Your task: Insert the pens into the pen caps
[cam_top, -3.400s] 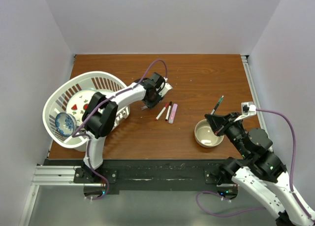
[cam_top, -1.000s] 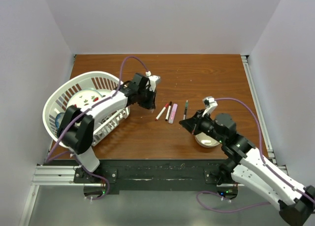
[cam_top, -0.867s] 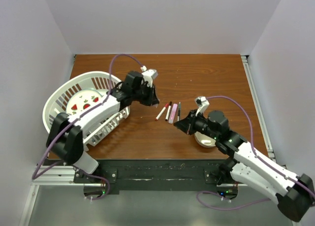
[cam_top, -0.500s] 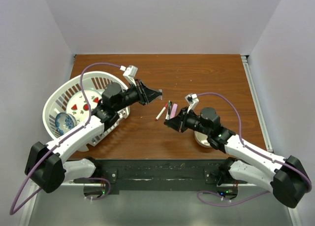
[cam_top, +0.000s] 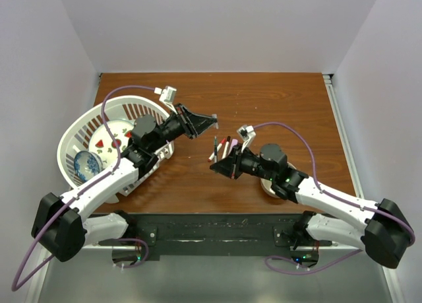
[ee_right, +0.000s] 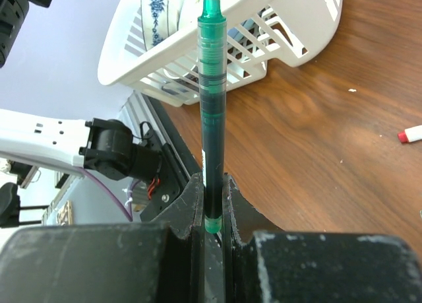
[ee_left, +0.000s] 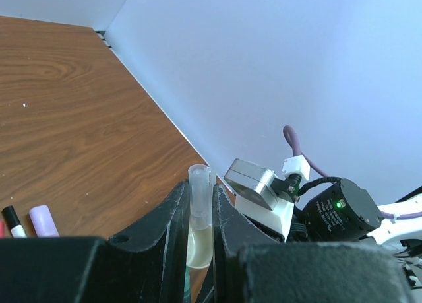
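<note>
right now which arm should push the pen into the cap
Right, probably: the right gripper holds the pen, tip near the cap in the left gripper, which can just hold steady.

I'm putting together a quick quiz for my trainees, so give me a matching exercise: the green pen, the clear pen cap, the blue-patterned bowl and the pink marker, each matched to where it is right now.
Things:
1. green pen
2. clear pen cap
3. blue-patterned bowl
4. pink marker

Places:
A. lying on the table
B. clamped in the left gripper
C. inside the white basket
D. clamped in the right gripper

Pairs: 1-D, 2-B, 3-C, 4-A.
</note>
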Robot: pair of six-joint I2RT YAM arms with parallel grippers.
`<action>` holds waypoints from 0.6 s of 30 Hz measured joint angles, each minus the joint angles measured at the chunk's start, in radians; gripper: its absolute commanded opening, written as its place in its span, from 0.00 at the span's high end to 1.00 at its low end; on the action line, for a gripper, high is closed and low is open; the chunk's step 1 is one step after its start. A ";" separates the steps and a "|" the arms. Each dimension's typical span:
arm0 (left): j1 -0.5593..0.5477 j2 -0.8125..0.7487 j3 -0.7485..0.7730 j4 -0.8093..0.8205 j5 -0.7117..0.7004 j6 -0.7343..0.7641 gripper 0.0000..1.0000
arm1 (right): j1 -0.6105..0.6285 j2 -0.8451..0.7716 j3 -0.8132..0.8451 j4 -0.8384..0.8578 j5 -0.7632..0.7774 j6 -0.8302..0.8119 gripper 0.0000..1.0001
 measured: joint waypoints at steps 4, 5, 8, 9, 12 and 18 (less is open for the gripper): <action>0.000 0.000 0.000 0.000 0.000 0.001 1.00 | 0.003 0.000 0.004 0.000 0.015 0.000 1.00; 0.000 0.000 0.000 -0.001 0.000 0.001 1.00 | 0.003 0.000 0.005 0.000 0.018 0.000 1.00; 0.000 0.000 0.000 -0.002 0.000 0.002 1.00 | 0.003 0.000 0.008 -0.001 0.019 -0.001 1.00; 0.000 0.000 0.000 -0.002 0.000 0.002 1.00 | 0.003 0.000 0.009 -0.001 0.019 -0.001 1.00; -0.006 0.000 0.000 -0.002 0.000 0.002 1.00 | 0.003 0.000 0.009 -0.001 0.020 -0.002 1.00; -0.018 -0.002 -0.018 -0.003 0.000 0.002 1.00 | 0.003 0.000 0.014 -0.002 0.024 -0.004 1.00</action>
